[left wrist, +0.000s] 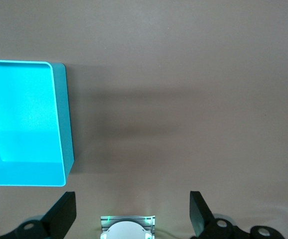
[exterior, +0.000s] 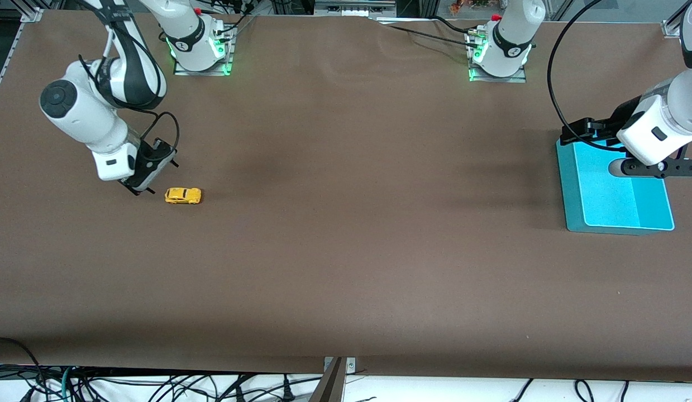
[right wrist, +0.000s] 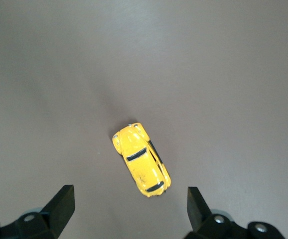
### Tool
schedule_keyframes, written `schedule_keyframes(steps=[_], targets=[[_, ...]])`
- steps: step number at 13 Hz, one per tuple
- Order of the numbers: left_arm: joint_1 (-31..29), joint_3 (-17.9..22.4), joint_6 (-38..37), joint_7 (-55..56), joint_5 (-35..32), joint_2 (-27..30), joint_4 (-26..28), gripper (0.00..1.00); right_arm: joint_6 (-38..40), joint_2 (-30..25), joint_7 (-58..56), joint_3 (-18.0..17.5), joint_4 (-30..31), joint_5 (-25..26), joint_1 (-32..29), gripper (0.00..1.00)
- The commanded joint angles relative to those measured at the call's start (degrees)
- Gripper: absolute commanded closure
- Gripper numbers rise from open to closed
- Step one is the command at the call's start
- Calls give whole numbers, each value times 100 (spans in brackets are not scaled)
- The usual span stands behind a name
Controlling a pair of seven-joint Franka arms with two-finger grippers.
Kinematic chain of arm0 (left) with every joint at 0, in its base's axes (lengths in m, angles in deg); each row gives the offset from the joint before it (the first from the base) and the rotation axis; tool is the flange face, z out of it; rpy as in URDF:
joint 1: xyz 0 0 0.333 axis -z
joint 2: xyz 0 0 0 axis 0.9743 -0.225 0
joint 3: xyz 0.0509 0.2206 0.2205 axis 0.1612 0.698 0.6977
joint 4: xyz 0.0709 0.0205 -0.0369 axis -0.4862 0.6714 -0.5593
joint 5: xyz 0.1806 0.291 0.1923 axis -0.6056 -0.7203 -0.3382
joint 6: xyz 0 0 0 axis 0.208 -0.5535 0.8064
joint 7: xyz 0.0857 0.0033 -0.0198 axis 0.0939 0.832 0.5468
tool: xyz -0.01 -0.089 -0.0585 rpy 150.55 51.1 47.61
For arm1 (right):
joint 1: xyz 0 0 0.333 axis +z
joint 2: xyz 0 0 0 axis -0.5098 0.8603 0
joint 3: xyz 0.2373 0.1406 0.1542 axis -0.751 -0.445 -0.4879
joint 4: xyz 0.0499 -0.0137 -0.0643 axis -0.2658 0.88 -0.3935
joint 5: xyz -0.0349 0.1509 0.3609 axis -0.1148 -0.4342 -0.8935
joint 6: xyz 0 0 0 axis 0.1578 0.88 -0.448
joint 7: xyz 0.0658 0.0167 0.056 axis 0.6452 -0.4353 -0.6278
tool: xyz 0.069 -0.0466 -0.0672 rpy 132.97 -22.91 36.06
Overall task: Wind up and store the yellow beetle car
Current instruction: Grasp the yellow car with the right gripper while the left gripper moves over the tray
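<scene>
The yellow beetle car (exterior: 182,195) (right wrist: 141,159) stands on its wheels on the brown table toward the right arm's end. My right gripper (exterior: 146,181) (right wrist: 129,211) hangs well above the table, short of the car, open, with nothing between its fingers. In the right wrist view the car lies just ahead of the fingertips, slanted. My left gripper (exterior: 655,167) (left wrist: 133,214) waits open and empty over the cyan tray (exterior: 572,184) (left wrist: 64,129) at the left arm's end.
The cyan tray has nothing in it. Both arm bases (exterior: 199,50) (exterior: 499,53) stand along the table's edge farthest from the front camera. Cables hang below the nearest edge.
</scene>
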Motion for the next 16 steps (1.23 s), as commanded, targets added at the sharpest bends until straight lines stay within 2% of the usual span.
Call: schedule_keyframes(steps=[1, 4, 7, 9, 12, 15, 16], targets=[[41, 15, -20, -577, -43, -45, -99, 0, -421, 321, -1121, -5, 105, 55, -94, 0], [58, 6, -20, -1000, -43, -45, -99, 0, -895, 796, -1853, -13, 105, 55, -173, 0], [50, 15, -20, -1719, -60, -45, -99, 0, -1185, 1069, -2048, -13, 105, 55, -191, 0], [76, 6, -20, -2596, -104, -124, -99, 0, -1300, 1149, -2170, -13, 106, 72, -191, 7], [41, 15, -20, -3215, -122, -124, -99, 0, -1301, 1149, -2303, -22, 105, 72, -191, 41], [41, 15, -20, -3977, -122, -133, -108, 0, -1301, 1149, -2303, -31, 105, 72, -191, 90], [32, 15, -11, -4329, -130, -133, -108, 0, -1292, 1149, -2294, -57, 105, 72, -191, 100]])
